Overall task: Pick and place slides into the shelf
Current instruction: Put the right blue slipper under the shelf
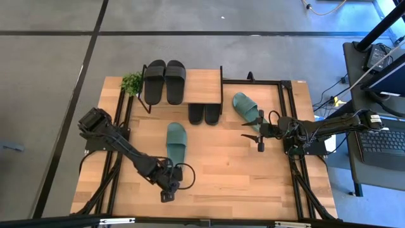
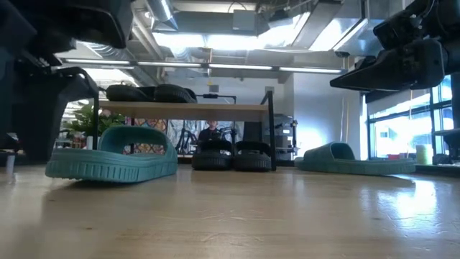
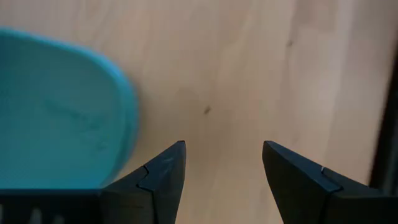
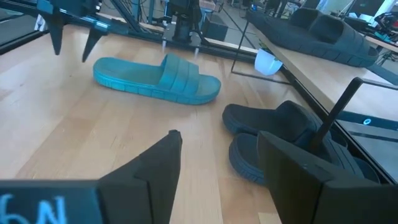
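Two black slides [image 1: 165, 81] lie side by side on the shelf's wooden top board [image 1: 204, 85]. Two more black slides [image 1: 204, 113] rest on the table under the shelf's near edge, and show in the right wrist view [image 4: 273, 137]. One teal slide [image 1: 176, 142] lies flat on its sole mid-table. The other teal slide [image 1: 246, 107] lies right of the shelf. My left gripper [image 1: 167, 194] is open and empty, pointing down near the table's near edge, just beside the mid-table teal slide's near end [image 3: 56, 112]. My right gripper [image 1: 254, 137] is open and empty, pointing toward the table's left.
A small green plant [image 1: 131, 82] stands at the shelf's left end. Black frame rails [image 1: 288, 126] run along the table's left and right sides. Bare wooden tabletop [image 1: 240, 177] lies between the grippers and the near edge. A desk with a laptop [image 1: 383, 142] stands off the right side.
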{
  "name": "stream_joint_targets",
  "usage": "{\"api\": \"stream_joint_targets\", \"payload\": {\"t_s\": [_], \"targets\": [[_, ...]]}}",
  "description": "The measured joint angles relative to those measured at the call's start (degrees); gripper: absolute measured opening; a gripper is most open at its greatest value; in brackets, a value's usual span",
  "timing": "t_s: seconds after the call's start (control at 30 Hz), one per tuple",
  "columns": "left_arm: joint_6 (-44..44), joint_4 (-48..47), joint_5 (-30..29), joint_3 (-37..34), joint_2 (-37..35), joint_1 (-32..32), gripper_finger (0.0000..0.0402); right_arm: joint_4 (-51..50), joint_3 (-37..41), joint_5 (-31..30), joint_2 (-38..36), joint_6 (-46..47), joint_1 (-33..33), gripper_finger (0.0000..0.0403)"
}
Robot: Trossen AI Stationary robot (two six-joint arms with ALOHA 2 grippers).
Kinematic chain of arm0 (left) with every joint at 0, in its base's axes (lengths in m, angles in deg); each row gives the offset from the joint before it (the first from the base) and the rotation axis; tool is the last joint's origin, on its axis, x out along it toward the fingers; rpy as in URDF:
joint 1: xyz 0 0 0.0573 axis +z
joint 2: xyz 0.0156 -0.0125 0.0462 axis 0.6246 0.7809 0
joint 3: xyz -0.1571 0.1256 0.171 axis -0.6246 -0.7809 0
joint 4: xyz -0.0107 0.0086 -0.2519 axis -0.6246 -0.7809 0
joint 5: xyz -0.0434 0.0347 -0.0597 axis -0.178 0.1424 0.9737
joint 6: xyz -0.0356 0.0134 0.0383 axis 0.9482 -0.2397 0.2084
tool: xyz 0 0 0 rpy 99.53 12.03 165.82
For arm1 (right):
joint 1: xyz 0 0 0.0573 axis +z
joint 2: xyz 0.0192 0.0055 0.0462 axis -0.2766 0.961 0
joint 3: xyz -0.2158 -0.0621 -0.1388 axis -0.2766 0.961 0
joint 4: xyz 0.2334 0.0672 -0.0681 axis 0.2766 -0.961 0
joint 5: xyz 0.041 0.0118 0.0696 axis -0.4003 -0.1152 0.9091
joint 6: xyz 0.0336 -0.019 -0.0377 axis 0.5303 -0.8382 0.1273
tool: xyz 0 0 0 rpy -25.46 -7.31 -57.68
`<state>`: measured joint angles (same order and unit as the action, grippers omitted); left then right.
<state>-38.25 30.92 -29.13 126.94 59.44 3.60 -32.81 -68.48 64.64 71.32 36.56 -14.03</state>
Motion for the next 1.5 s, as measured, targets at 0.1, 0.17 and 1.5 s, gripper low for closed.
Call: {"api": "stream_joint_targets", "payload": {"t_s": [0.1, 0.17, 1.5], "targets": [[0.0, -1.0, 0.0, 0.0, 0.0, 0.6, 0.0204, 0.0, 0.0, 0.0, 0.0, 0.0, 0.0, 0.0211], [-0.2, -1.0, 0.0, 0.0, 0.0, 1.1, 0.0204, 0.0, 0.0, 0.0, 0.0, 0.0, 0.0, 0.0211], [-21.5, -16.3, -14.4, 0.0, 0.0, 28.2, 0.0204, -0.6, 0.0, 0.0, 0.0, 0.0, 0.0, 0.0211]]}}
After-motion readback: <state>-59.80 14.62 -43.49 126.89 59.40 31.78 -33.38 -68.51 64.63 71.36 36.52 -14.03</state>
